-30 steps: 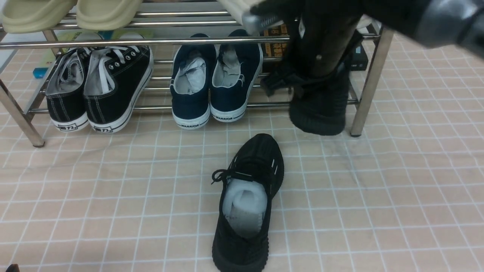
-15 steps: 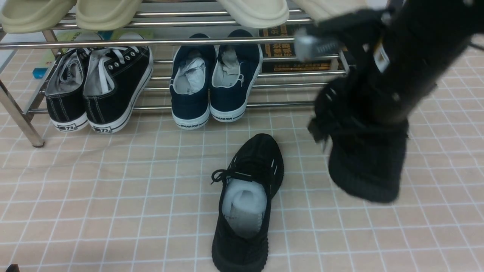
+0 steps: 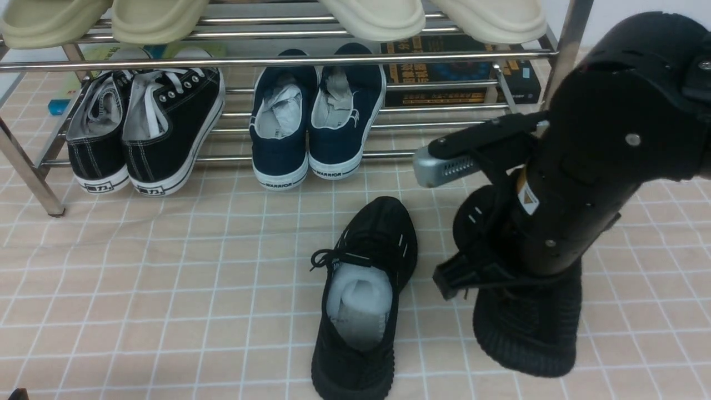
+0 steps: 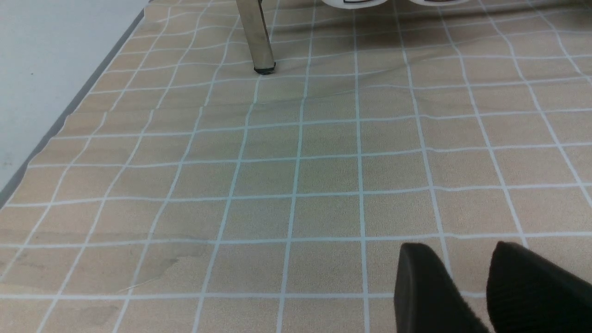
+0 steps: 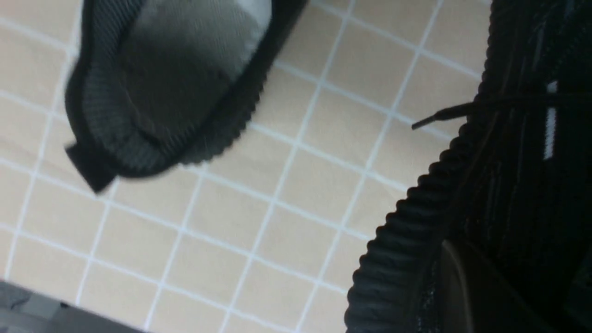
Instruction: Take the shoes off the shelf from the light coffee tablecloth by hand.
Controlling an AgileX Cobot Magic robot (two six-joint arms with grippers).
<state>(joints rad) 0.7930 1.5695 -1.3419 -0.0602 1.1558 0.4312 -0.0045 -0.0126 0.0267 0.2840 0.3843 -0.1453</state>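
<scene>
- We see one all-black knit sneaker with a ribbed sole (image 3: 364, 311) resting upright on the beige tablecloth with a white grid (image 3: 183, 311), toe towards the cloth's far edge, white paper (image 3: 360, 297) inside.
- Its mate, the second all-black knit sneaker (image 3: 527, 339), is clamped in our right gripper (image 5: 462, 249), off the rack, to the right of the first and apart from it.
- Our left gripper (image 4: 462, 259) has its fingers slightly apart, with cloth visible between them, near the cloth's left edge.
- Towards the far edge we have the two-tier shiny chrome tube shoe rack (image 3: 261, 62).
- On its lower tier sit black canvas sneakers with white soles (image 3: 144, 130), on the left, and navy "WARRIOR" shoes with white soles (image 3: 311, 119) beside them.
- Its upper tier holds olive-beige clogs (image 3: 105, 19) and cream clogs (image 3: 439, 16).
</scene>
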